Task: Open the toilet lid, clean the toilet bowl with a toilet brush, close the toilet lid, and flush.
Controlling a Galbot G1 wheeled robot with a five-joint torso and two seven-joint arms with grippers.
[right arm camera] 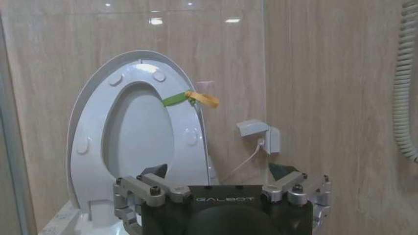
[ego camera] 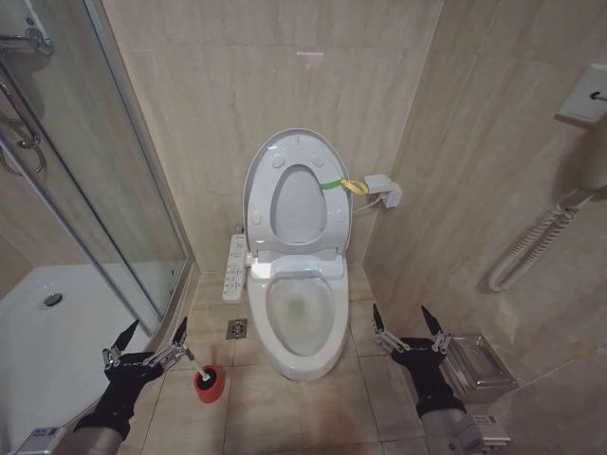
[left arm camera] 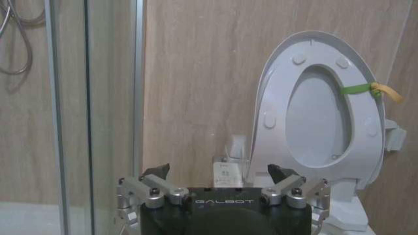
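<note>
The toilet lid [ego camera: 299, 204] stands upright against the back wall with the ring seat [ego camera: 264, 190] raised in front of it; a yellow-green strap [ego camera: 334, 184] hangs at their edge. Below them the toilet bowl [ego camera: 305, 358] lies uncovered. The toilet brush's white handle [ego camera: 193, 367] sticks out of a red holder cup [ego camera: 211, 387] on the floor left of the bowl; its bristle head is hidden inside. My left gripper [ego camera: 155, 334] is open just left of the handle's top. My right gripper [ego camera: 402, 322] is open to the right of the bowl. Both wrist views face the lid [left arm camera: 320, 117] [right arm camera: 140, 127].
A white button panel [ego camera: 234, 268] sits at the bowl's left side, with a floor drain [ego camera: 237, 329] below it. The glass shower door [ego camera: 114, 190] closes off the left. A metal box [ego camera: 479, 365] sits on the right, under a coiled cord [ego camera: 531, 246] on the wall.
</note>
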